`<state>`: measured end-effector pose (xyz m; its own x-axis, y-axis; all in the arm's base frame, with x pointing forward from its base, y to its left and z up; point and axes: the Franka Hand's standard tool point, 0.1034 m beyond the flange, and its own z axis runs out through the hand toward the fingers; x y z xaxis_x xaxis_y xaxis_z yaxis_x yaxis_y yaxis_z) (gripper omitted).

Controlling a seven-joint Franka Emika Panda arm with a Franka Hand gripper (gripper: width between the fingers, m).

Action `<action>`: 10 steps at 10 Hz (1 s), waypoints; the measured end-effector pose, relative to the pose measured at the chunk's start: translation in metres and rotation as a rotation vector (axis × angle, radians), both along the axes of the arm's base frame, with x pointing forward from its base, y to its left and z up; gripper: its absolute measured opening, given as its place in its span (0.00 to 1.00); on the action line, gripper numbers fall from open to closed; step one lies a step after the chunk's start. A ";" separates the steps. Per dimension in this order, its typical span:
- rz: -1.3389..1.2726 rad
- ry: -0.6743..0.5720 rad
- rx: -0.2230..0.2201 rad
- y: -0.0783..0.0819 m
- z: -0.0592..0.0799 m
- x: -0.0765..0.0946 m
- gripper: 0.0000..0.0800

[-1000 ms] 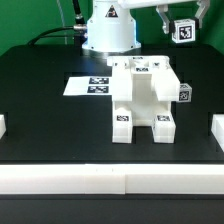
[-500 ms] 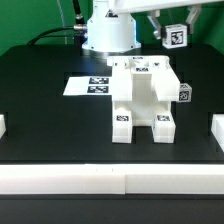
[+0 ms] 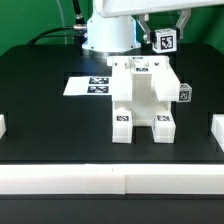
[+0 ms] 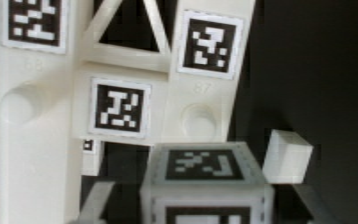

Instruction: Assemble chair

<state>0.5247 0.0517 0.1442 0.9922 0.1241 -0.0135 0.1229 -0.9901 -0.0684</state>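
Note:
The partly built chair (image 3: 143, 96) stands mid-table, a blocky white structure with tag stickers on its top, side and feet. Above its far right corner hangs a white tagged chair piece (image 3: 162, 42), with my gripper (image 3: 163, 37) shut on it. In the wrist view that piece (image 4: 202, 180) fills the near foreground between the two dark fingers (image 4: 101, 196). Past it lies the chair's tagged upper face (image 4: 123, 110). How long the held piece is stays hidden, as only its tagged end faces show.
The marker board (image 3: 92, 85) lies flat on the black table at the exterior view's left of the chair. The arm's white base (image 3: 108, 35) stands behind. White border blocks sit at the left (image 3: 3, 128), right (image 3: 215, 130) and front (image 3: 110, 181) edges.
The gripper has carried the held piece toward the exterior view's left and somewhat lower, from the far right corner to just above the chair's back right. The chair has not moved.

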 end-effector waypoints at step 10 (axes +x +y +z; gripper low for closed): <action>0.103 0.017 -0.041 0.003 -0.016 -0.007 0.36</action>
<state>0.5177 0.0548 0.1281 0.9737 0.2248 -0.0376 0.2238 -0.9742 -0.0308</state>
